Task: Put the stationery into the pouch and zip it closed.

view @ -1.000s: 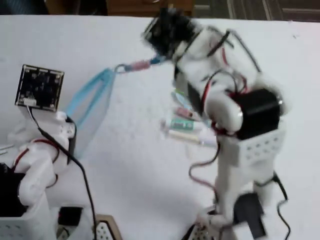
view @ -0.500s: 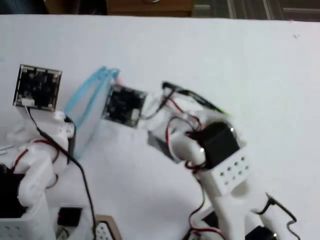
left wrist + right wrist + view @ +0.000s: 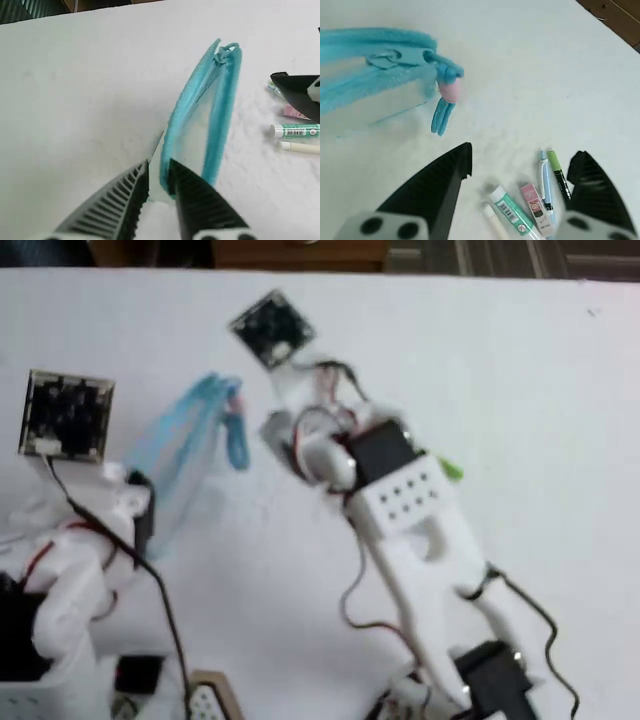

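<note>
The left claw (image 3: 159, 171) is clamped on one end of the pouch (image 3: 200, 115), a ribbed finger on each side of its teal edge. The pouch rests on the white worktop (image 3: 75, 90) with its zip side turned upward. The two zip edges stand apart along the middle, so the mouth is open. At the far end the zip pull (image 3: 448, 91) carries a pink bead and a blue tassel (image 3: 440, 117) that trails onto the worktop.

The right claw (image 3: 522, 156) is spread wide and holds nothing. It hangs over the stationery, near the tassel end of the pouch but not touching it. Below it lie five pieces close together, all outside the pouch:
- a green-and-white glue tube (image 3: 510, 212)
- a white stick (image 3: 495, 222) just beside it
- a small pink piece (image 3: 535, 202) — too unclear to say what it is
- a blue pen (image 3: 545, 185)
- a green pen (image 3: 557, 175)

In the right wrist view the near ends of several pieces are cut off at the frame edge or sit behind the claw's fingers.

From above, the right arm (image 3: 410, 530) stretches across the middle of the worktop and lies over the stationery, with a green sliver (image 3: 450, 470) showing at its side. The left arm (image 3: 80, 560) covers the gripped end of the pouch in that view, and its camera board (image 3: 65, 415) stands just beside the pouch.
</note>
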